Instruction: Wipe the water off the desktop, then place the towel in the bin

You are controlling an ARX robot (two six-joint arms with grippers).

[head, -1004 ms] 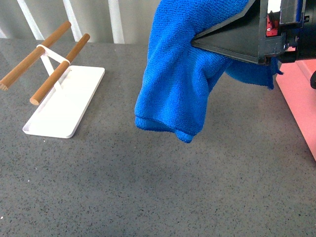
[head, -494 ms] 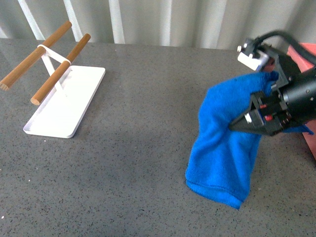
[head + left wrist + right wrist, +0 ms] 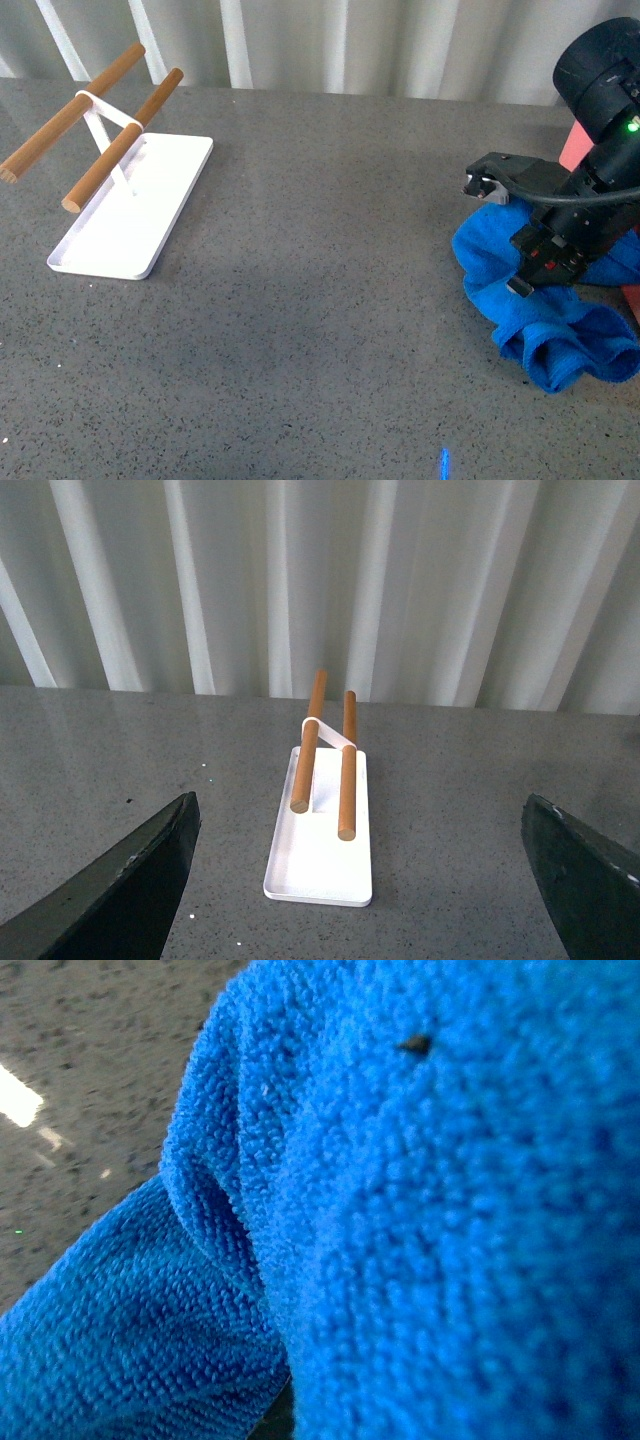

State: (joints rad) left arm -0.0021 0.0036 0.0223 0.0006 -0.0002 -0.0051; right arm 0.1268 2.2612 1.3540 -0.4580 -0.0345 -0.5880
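Observation:
The blue towel [image 3: 545, 315] lies bunched on the speckled grey desktop [image 3: 320, 330] at the right. My right gripper [image 3: 535, 270] is shut on the towel and presses down into it. The towel fills the right wrist view [image 3: 420, 1210], hiding the fingers. A strip of the pink bin [image 3: 573, 148] shows behind the right arm at the right edge. My left gripper [image 3: 365, 880] is open and empty above the desktop [image 3: 480, 810], and its dark fingertips [image 3: 130, 875] stand wide apart.
A flat white tray [image 3: 135, 215] with two wooden rods [image 3: 120, 140] stands at the back left; it also shows in the left wrist view [image 3: 320, 855]. A white ribbed wall [image 3: 330, 40] runs behind the desktop.
My right gripper has swung right and down with the towel, from held high to bunched on the desktop at the right.

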